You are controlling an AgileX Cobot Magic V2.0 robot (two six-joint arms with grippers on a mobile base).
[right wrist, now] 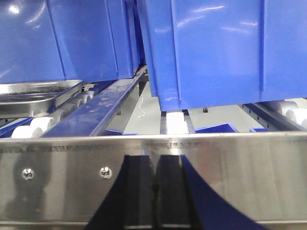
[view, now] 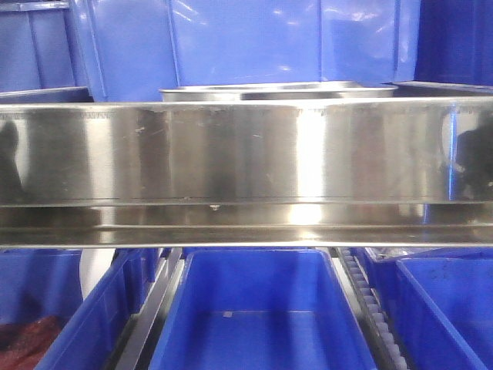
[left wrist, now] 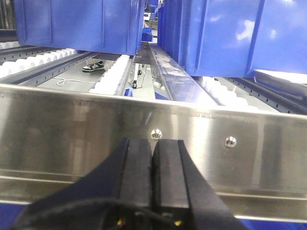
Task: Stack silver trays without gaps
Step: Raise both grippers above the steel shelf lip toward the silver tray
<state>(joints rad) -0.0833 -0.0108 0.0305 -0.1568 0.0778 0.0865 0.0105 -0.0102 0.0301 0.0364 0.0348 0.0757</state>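
Note:
One silver tray (view: 277, 91) shows only its rolled rim above the steel rail, in front of the blue bins in the front view. The right wrist view has a silver tray (right wrist: 33, 93) on the rollers at far left, to the left of and beyond my right gripper (right wrist: 153, 157). That gripper is shut and empty, level with the near face of the rail. My left gripper (left wrist: 153, 142) is likewise shut on nothing, just short of the rail, and a silver tray is visible at the right edge of its view. Neither gripper appears in the front view.
A long mirror-like steel rail (view: 246, 154) spans the shelf front, close ahead of both grippers. Blue bins (right wrist: 216, 48) stand on white roller tracks (left wrist: 112, 76) behind it. More blue bins (view: 258, 316) sit on the level below.

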